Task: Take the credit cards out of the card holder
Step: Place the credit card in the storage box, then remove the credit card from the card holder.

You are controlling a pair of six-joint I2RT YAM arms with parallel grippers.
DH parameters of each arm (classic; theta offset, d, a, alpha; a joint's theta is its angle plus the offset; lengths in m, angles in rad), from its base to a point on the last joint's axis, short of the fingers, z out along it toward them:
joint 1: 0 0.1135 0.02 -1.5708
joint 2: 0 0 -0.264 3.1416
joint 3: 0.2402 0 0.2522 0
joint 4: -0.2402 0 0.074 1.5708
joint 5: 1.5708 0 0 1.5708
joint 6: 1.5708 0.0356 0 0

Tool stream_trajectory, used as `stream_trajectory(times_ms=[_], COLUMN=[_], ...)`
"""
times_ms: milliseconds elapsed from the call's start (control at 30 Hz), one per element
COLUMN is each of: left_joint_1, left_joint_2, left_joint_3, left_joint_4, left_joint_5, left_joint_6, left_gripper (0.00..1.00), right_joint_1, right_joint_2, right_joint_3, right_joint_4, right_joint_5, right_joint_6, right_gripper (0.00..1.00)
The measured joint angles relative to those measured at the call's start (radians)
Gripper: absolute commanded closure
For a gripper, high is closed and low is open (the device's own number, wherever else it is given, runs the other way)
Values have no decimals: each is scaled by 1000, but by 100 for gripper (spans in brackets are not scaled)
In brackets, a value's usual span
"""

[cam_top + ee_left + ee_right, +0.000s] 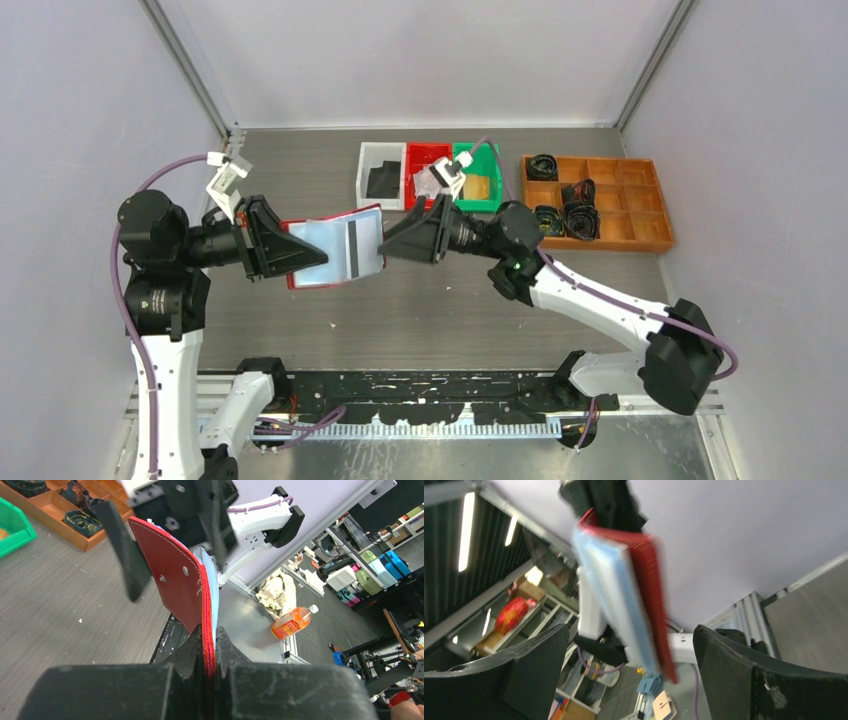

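Note:
The red card holder (335,250) hangs in the air over the table's middle, with its pale blue-grey inner pages facing up. A pale card with a dark stripe (352,247) shows in its right part. My left gripper (305,256) is shut on the holder's left edge. In the left wrist view my fingers (210,650) pinch the red cover (172,575) and the pale pages together. My right gripper (386,243) is open at the holder's right edge. In the right wrist view its jaws (630,630) stand wide on either side of the holder (651,575), which is blurred, and do not touch it.
White (366,172), red (425,160) and green (478,180) bins stand at the back, with a flat black item (383,182) in the white one. A wooden compartment tray (598,200) with black coils is at the back right. An orange bottle (292,621) lies beyond the table.

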Motion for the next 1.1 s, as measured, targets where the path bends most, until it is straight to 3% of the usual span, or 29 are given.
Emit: stream_trajectory(times_ms=[100,200,333,367,400,500,533,667,800,967,1100], left_joint_1=[0,0,0,0,0,0,0,0,0,0,0], left_joint_2=[-1,-3,-7,-10,-14,-35,-45,-82,-89,-62,-19], left_joint_3=[-6,-8,-21,-27,-35,-69,-82,-93,-59,-31,-22], left_joint_4=[48,79,104,106,109,116,113,-13,-171,-235,-252], left_joint_5=[-1,-2,-6,-7,-8,-5,-3,2,-18,-71,-61], left_joint_6=[-43,-68,-81,-82,-82,-74,-68,65,252,391,430], left_gripper=[100,100,97,90,74,7,1,0,0,0,0], right_joint_1=[82,128,153,156,158,160,160,160,163,222,287], right_joint_2=[-60,-98,-93,-90,-86,-88,-92,-128,-139,-71,29], right_joint_3=[-16,-29,-35,-35,-35,-30,-23,55,241,497,615], right_joint_4=[-12,15,34,32,24,-53,-104,-418,-780,-1189,-1419], right_joint_5=[12,31,64,74,85,120,134,164,136,80,64], right_joint_6=[-37,-60,-66,-68,-71,-108,-129,-269,-455,-715,-864], right_gripper=[3,20,53,62,72,91,95,99,99,99,99])
